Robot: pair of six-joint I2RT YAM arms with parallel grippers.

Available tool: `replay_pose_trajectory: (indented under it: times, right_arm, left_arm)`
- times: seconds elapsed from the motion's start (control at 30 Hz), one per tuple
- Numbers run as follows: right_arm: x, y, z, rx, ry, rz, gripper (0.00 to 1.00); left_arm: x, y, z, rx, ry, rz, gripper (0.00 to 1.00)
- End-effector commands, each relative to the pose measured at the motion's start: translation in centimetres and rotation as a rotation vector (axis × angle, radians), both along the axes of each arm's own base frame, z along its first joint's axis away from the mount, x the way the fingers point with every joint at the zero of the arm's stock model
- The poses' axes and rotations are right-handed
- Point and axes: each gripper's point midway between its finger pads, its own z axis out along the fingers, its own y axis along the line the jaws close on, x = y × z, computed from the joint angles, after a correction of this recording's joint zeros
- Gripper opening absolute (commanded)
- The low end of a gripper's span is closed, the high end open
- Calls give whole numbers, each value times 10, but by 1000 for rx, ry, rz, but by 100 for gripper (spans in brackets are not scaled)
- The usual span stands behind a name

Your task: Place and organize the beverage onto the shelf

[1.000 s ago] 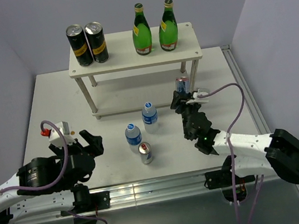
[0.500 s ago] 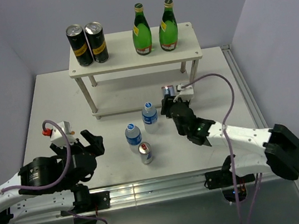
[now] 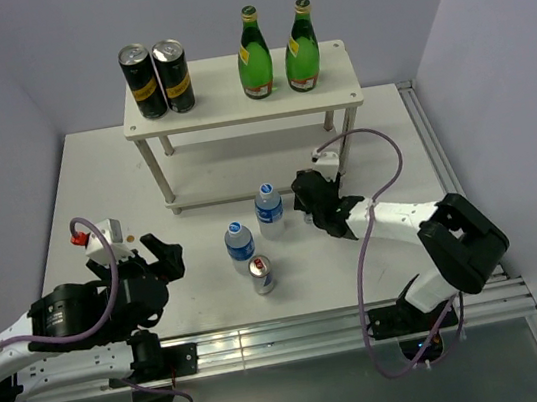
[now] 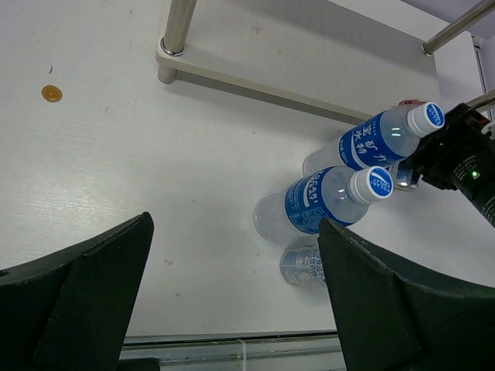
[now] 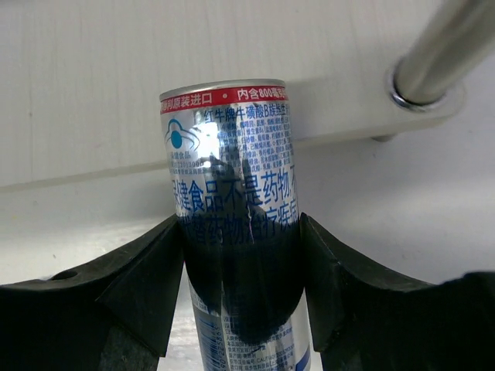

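Top tier of shelf (image 3: 235,111) held two green bottles (image 3: 254,62), two black cans (image 3: 174,78); right end effector (image 5: 241,236) clamped blue-printed silver can (image 5: 228,147); left end effector (image 4: 233,228) stood apart

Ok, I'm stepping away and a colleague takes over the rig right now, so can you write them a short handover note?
Left gripper: open, empty, over the table near the water bottles.
Right gripper: shut on one silver can, held just in front of the shelf, by its lower board.
Done: both green bottles stand on the top board, right side; two black cans stand at its left.
Left: shelve the held can, then the second silver can and both water bottles, all standing on the table in front of the shelf.
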Motion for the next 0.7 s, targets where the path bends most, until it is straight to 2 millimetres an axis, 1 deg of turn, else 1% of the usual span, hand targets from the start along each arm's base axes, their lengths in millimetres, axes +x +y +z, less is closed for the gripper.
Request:
replay_pose_trajectory:
  times: [0.0,0.07,0.1,0.2,0.43,0.53,0.67]
  right_arm:
    - [31,15,28,84,-80,-21,0]
    - [36,14,26,79,-70,-24,0]
    - [37,15,20,69,-56,-21,0]
    - [42,15,13,56,-32,-28,0]
    - [46,12,2,42,-2,-33,0]
    - [45,11,1,43,0,-36,0]
    - [36,9,10,82,-16,-38,0]
  left_arm:
    - [2,-2,1,20,-14,0,95]
    - [2,-1,1,17,-14,0,95]
    - [2,-1,1,14,-15,0,95]
    - [2,-1,1,14,-16,1,95]
    - [2,0,1,13,-15,2,95]
    - [2,0,1,13,-16,1,95]
    - [2,0,1,10,-16,2,95]
